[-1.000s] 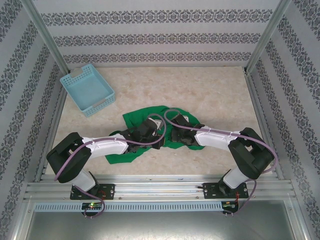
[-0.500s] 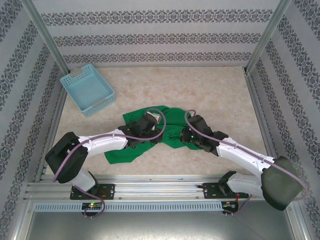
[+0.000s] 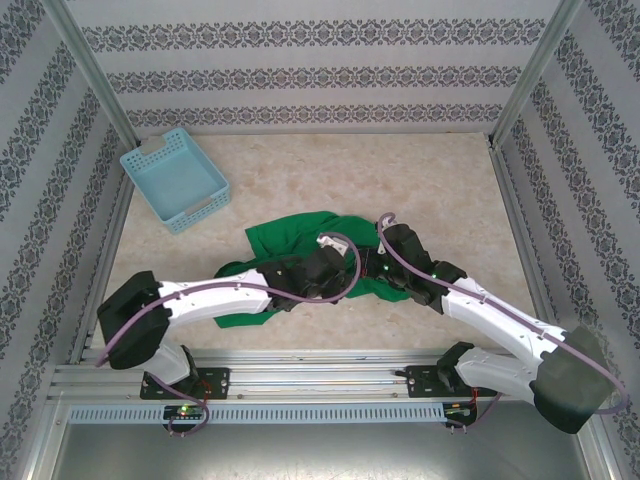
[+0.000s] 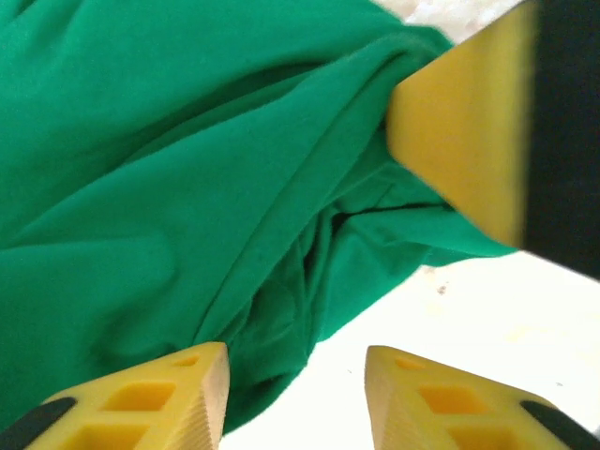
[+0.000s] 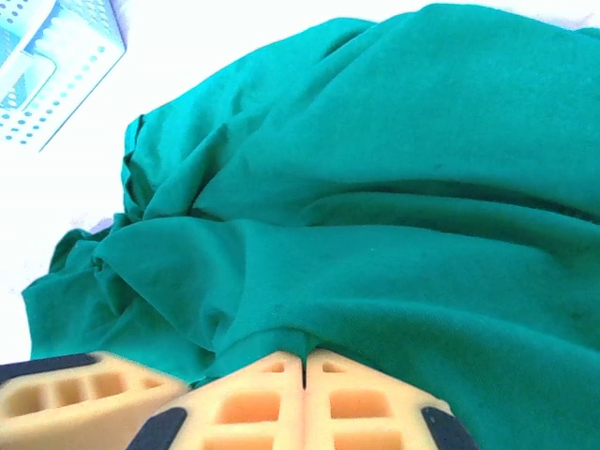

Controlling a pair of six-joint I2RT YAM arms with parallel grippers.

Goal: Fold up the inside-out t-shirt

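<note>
Green t-shirt (image 3: 290, 235) crumpled, marble tabletop (image 3: 400, 170), patterned walls (image 3: 300, 75)

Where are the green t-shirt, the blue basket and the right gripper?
t-shirt (image 3: 285, 240), top view, on its wrinkled far part.
basket (image 3: 203, 211), top view, on its near side wall.
right gripper (image 5: 305, 361), right wrist view, where its closed fingertips meet.

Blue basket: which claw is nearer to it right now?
Left. The left claw is open over the green t-shirt, toward the arms and right of the blue basket. The right claw pinches the shirt just beyond it, farther right.
</note>
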